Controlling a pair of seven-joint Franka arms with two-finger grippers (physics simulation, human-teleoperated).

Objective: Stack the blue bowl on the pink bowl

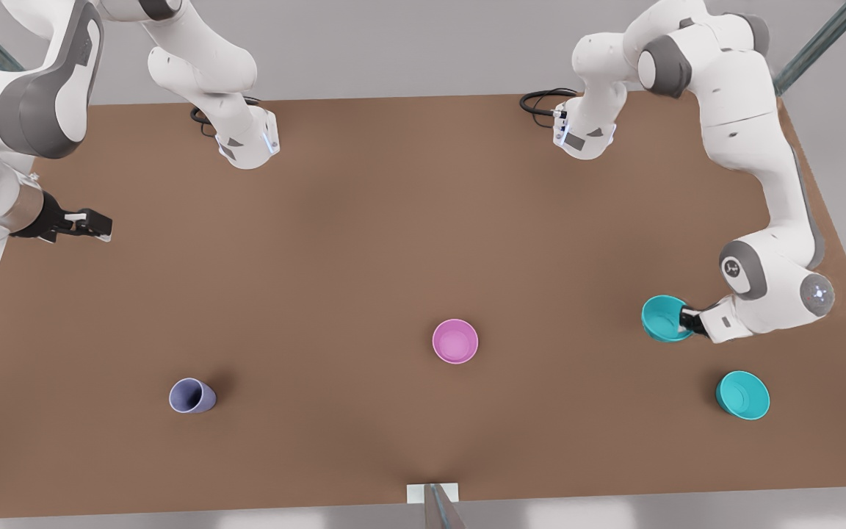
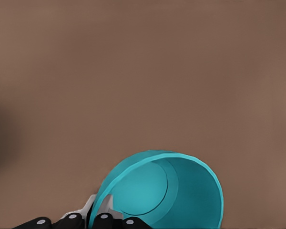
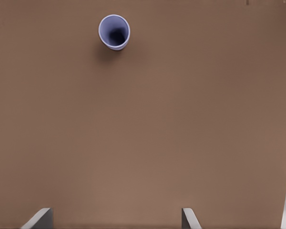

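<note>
Brown tabletop fills the scene under a grey backdrop, and going from the near edge outward, a lavender cup stands at the front view's left and a spare teal bowl at its right. Slightly farther in sits the pink bowl, upright and alone near the middle.

Beyond the spare, the left gripper is clamped on the blue bowl, one finger inside the rim and one outside. The left wrist view shows that bowl tipped, its shadow apart from it, so it looks lifted off the table. It is well apart from the pink bowl, toward the front view's right.

Farthest off, at the front view's left edge, the right gripper waits above the table; the right wrist view shows its fingers spread wide, holding nothing, with the cup ahead.

By my reading the pick is done and the carry is in hand. Next the bowl needs moving across toward the front view's left until centred over the pink bowl, levelling so the rims match, then lowering and letting go.
</note>
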